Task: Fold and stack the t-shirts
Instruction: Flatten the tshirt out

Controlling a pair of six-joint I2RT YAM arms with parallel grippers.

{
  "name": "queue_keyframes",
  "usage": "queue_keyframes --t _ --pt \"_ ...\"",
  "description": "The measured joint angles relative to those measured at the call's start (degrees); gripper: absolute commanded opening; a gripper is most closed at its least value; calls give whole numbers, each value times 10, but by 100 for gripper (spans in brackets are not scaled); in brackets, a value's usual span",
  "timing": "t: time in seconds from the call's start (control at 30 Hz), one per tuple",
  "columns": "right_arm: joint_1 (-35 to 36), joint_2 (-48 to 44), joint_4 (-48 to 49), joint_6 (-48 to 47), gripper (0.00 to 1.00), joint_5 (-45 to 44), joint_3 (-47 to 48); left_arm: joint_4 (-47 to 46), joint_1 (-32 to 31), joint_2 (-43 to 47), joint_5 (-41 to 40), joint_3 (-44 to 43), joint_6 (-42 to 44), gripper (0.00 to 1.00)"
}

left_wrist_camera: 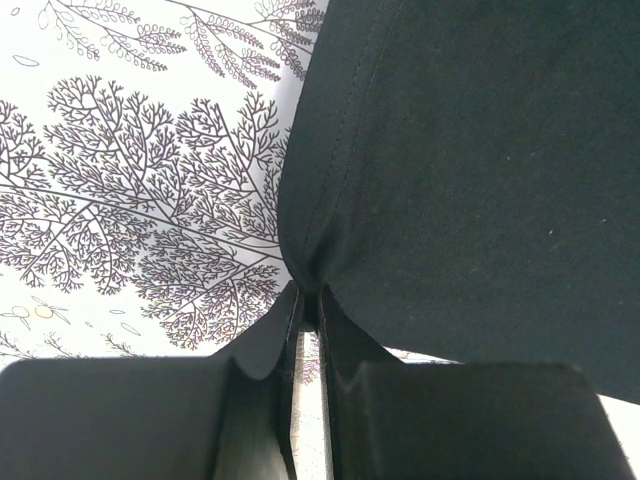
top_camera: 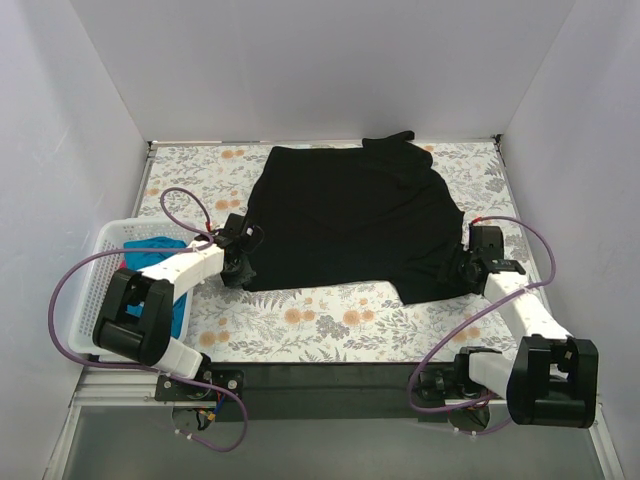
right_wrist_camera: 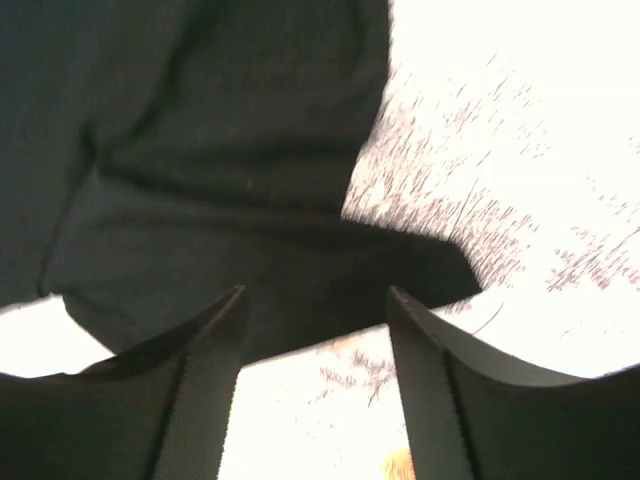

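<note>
A large black t-shirt (top_camera: pixel 350 215) lies spread flat on the floral table. My left gripper (top_camera: pixel 244 268) is at its near left edge. The left wrist view shows this gripper (left_wrist_camera: pixel 310 296) shut on a pinch of the black hem (left_wrist_camera: pixel 300 255). My right gripper (top_camera: pixel 457 272) is at the shirt's near right corner. It stands open (right_wrist_camera: pixel 316 300), with the black hem (right_wrist_camera: pixel 300 300) lying between the fingertips and apart from them. A teal-blue t-shirt (top_camera: pixel 152 254) lies bunched in the white basket at the left, with a bit of pink-red cloth (top_camera: pixel 122 264) beside it.
The white lattice basket (top_camera: pixel 103 243) stands at the table's left edge, beside the left arm. White walls close in the table on the left, back and right. Bare floral tabletop (top_camera: pixel 320 320) lies between the shirt and the near edge.
</note>
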State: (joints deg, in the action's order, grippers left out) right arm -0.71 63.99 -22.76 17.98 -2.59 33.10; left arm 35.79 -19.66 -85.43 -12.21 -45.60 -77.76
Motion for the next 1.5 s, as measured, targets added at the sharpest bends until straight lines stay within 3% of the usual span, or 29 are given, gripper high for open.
queue_keyframes --t 0.3,0.6,1.03,1.17,1.27,1.5 --pt "141 11 -52 16 49 4 1 -7 0 10 -4 10 11 0" --pt "257 105 -63 46 39 -6 39 -7 0 13 -5 11 14 0" --pt "474 207 -82 94 42 80 151 -9 0 13 -7 12 15 0" --pt "471 160 -108 94 42 31 153 -9 0 13 -7 12 15 0" --pt "423 111 -113 89 41 -7 140 -9 0 13 -7 12 15 0" --pt "346 126 -107 58 17 -55 117 -10 0 16 -7 13 17 0"
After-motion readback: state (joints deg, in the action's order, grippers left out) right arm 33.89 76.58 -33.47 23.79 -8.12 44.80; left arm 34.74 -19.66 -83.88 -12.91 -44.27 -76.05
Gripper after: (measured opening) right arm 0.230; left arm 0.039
